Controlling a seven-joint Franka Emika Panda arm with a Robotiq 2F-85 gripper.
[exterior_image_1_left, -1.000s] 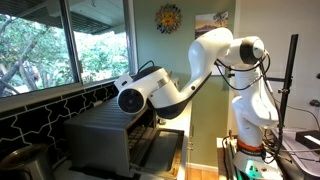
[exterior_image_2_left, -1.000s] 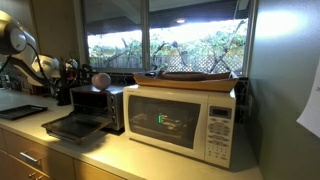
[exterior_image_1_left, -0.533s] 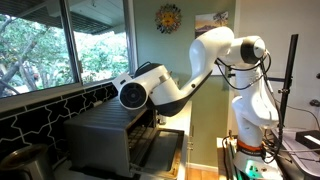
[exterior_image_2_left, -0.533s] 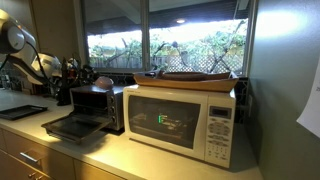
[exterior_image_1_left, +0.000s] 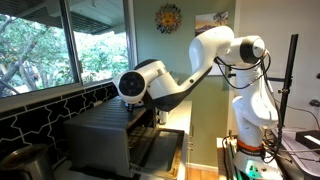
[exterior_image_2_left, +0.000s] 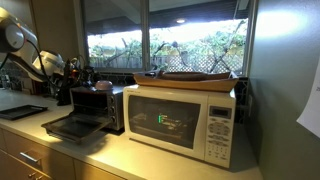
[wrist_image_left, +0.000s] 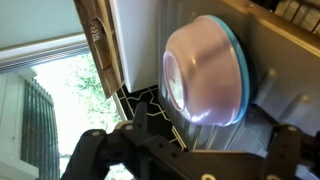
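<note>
In the wrist view a pink bowl with a teal rim (wrist_image_left: 205, 70) lies upside down, rim against the grey metal top of a toaster oven (wrist_image_left: 275, 75). My gripper (wrist_image_left: 190, 140) is open. Its two dark fingers stand wide apart just short of the bowl and do not touch it. In both exterior views the white arm (exterior_image_1_left: 195, 75) reaches over the toaster oven (exterior_image_1_left: 100, 140), whose door hangs open (exterior_image_2_left: 68, 127). The dark gripper shows above the oven's top (exterior_image_2_left: 80, 72). The bowl is small but visible there in one view.
A white microwave (exterior_image_2_left: 185, 120) with a flat wooden tray on top (exterior_image_2_left: 195, 77) stands beside the toaster oven. Windows (exterior_image_1_left: 60, 45) and a black tiled backsplash (exterior_image_1_left: 35, 115) lie behind. A dark tray (exterior_image_2_left: 22, 112) sits on the counter.
The wrist has lowered and turned over the toaster oven. The pink bowl that showed above the oven's top a second ago still shows there in the exterior view.
</note>
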